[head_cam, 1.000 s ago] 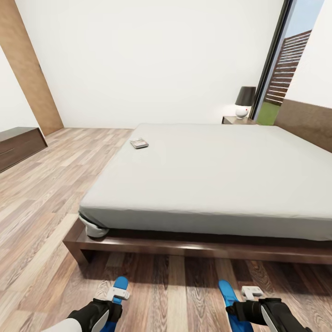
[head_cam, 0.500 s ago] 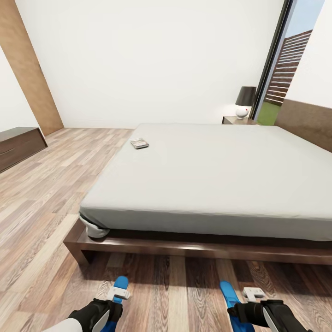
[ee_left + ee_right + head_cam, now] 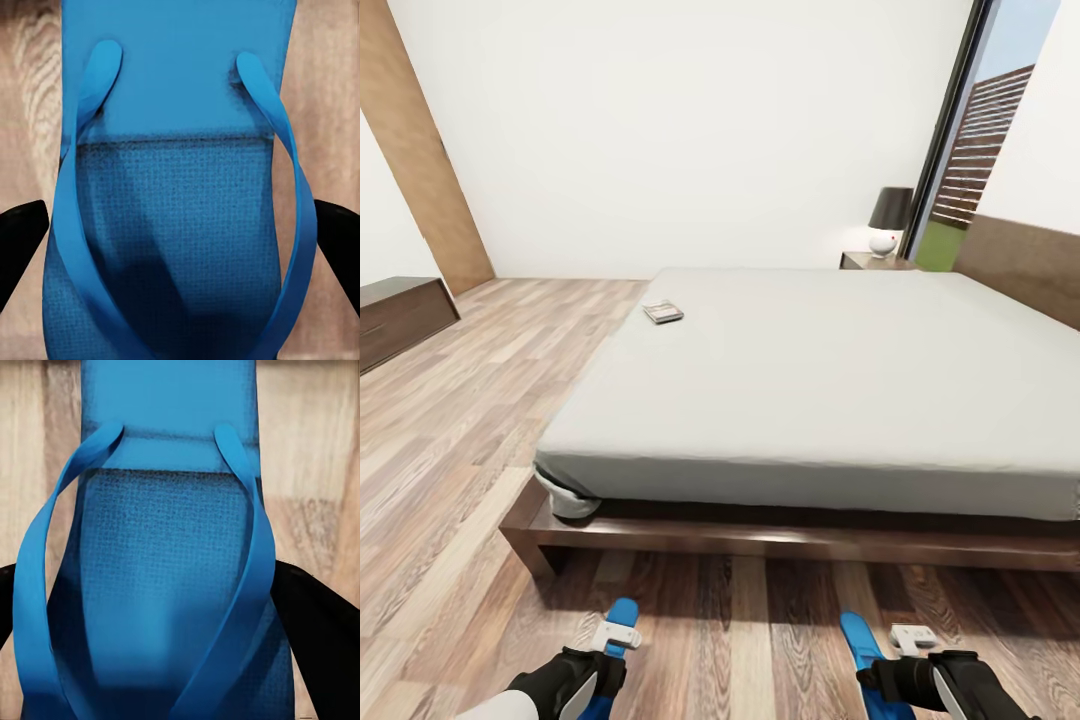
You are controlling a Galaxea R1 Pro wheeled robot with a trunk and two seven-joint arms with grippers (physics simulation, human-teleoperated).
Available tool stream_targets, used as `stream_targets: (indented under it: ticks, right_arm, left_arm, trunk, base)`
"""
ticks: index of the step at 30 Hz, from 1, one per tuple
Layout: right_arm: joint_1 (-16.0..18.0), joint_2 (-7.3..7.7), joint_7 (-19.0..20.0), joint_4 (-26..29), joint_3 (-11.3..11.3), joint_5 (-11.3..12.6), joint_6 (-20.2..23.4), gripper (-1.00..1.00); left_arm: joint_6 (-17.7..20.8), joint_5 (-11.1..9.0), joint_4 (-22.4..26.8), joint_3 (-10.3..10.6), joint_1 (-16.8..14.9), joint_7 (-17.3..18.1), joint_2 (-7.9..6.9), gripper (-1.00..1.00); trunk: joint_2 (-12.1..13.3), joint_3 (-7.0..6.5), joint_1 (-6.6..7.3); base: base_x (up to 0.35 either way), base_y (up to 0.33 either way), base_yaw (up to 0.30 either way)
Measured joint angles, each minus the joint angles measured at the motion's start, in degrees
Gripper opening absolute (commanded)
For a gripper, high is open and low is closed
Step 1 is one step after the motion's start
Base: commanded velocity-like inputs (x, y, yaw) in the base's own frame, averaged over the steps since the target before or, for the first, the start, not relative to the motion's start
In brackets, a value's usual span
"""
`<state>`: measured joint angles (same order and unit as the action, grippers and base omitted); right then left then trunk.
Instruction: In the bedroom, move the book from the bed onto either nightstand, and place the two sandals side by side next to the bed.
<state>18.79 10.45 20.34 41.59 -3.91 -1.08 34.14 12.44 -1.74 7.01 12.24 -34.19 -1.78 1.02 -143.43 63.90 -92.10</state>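
Gripping one blue sandal apiece, the left gripper (image 3: 610,640) and right gripper (image 3: 895,650) hang low over the wood floor (image 3: 740,620) just before the bed (image 3: 810,380), black fingers (image 3: 19,240) flanking each sole. Left sandal (image 3: 180,187) and right sandal (image 3: 169,570) lie parallel but apart, so the pairing seems unfinished. Unmoved, the book (image 3: 662,312) lies on the mattress, the nightstand (image 3: 875,261) beyond.

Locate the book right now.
Head view: the book lies on the bed's far-left mattress corner, near its left edge, apart from both sandals in the grippers.
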Motion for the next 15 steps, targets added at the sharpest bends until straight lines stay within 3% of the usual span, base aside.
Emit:
stream_targets:
  ticks: [6,15]
  right_arm:
    - [0.0,0.02,-0.01,0.0,0.04,-0.02,0.14,-1.0]
    - [0.0,0.05,-0.01,-0.01,0.05,-0.03,0.18,-1.0]
  left_arm:
    - [-0.02,-0.01,0.0,-0.01,0.0,-0.01,-0.04,-1.0]
    - [-0.02,-0.01,0.07,-0.01,0.0,0.01,-0.05,-1.0]
  trunk:
    - [0.0,0.0,0.0]
    - [0.0,0.0,0.01]
  base:
    - [0.002,0.067,-0.163]
    - [0.043,0.062,-0.028]
